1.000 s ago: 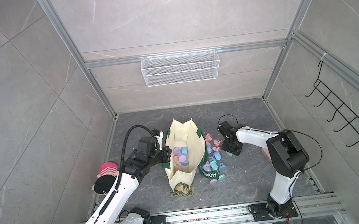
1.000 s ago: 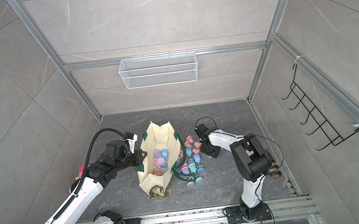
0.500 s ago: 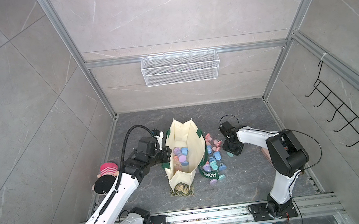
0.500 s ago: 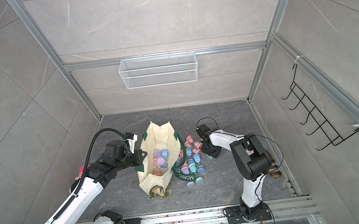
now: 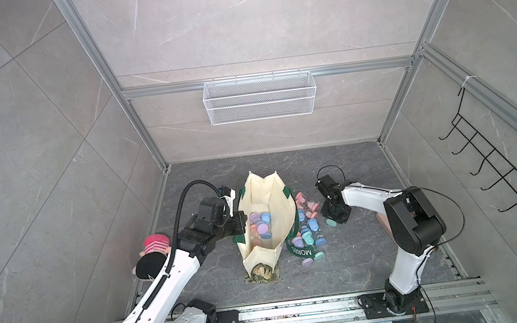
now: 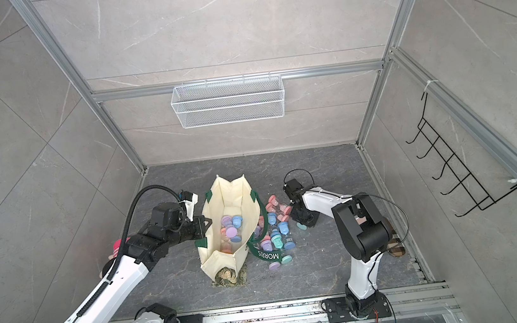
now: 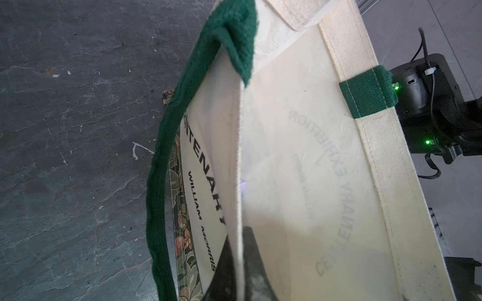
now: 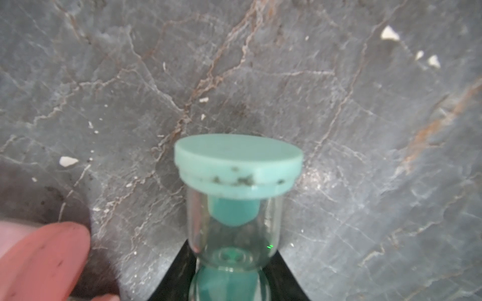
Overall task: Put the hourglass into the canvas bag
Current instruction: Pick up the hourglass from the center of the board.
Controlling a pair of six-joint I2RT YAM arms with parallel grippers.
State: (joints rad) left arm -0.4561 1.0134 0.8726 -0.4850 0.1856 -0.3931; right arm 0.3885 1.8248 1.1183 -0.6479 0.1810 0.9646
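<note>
1. Right hand is closed on the teal hourglass. In the right wrist view a black finger sits on each side of the glass near its waist, and the teal end cap points away from the hand.
2. The teal hourglass is outside the canvas bag, on the bag's right, at the outer edge of the loose pile. In both top views only its cap shows at the tip of the hand, low over the bench. Can't tell if it's touching the bench or just off it.
3. Left hand is clamped shut on the bag's left rim. In the left wrist view the cream wall runs between its two dark fingers, hand at.
4. The bag stands upright mid-bench with its mouth open. Stowed hourglasses in pink, purple and blue lie on its bottom.
5. The green strap with white "MORRIS" lettering drapes off the bag's right side onto the bench, among the loose hourglasses.
6. A pink hourglass cap sits just beside the held one in the right wrist view, blurred.
7. Also in the cell:
   - plush toy behind the left arm
   - wire basket on the back wall
   - black hook rack on the right wall
</note>
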